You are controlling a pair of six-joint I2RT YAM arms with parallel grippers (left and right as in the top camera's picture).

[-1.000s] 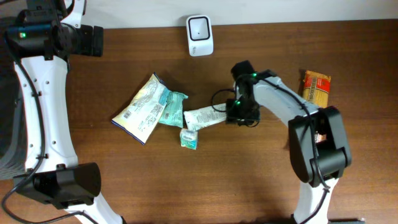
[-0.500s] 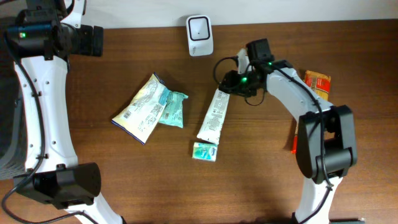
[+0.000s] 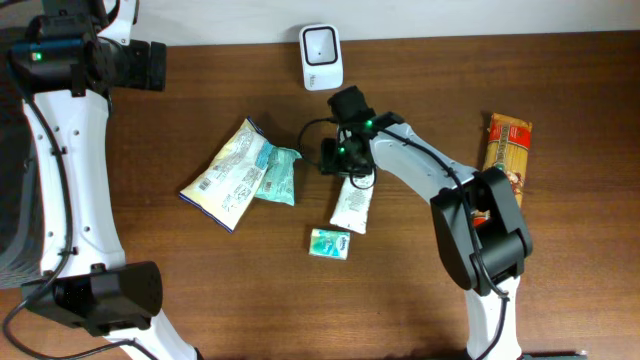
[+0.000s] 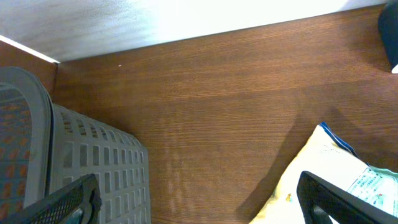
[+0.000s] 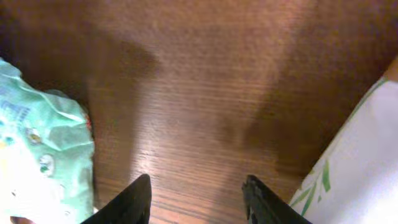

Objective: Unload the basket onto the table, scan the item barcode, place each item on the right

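A white tube-like pack (image 3: 352, 205) with printed text lies on the table in the overhead view. Its upper end is just below my right gripper (image 3: 335, 158). In the right wrist view the right gripper (image 5: 198, 199) stands open over bare wood with nothing between its fingers. There the white pack (image 5: 364, 165) with green leaves is to its right and a teal pack (image 5: 37, 155) to its left. The white scanner (image 3: 321, 57) stands at the back edge. My left gripper (image 3: 148, 65) (image 4: 199, 202) is wide open and empty at the far left.
A yellow-white bag (image 3: 228, 175) (image 4: 323, 168) and the teal pack (image 3: 278, 175) lie left of centre. A small teal box (image 3: 328, 243) sits below the white pack. A pasta packet (image 3: 506, 150) lies at the right. A grey slatted basket (image 4: 81, 155) is beside the left gripper.
The right gripper carried the white pack up toward the scanner, then moved left and let it go. The pack now lies upright on the table; the small teal box has shifted right.
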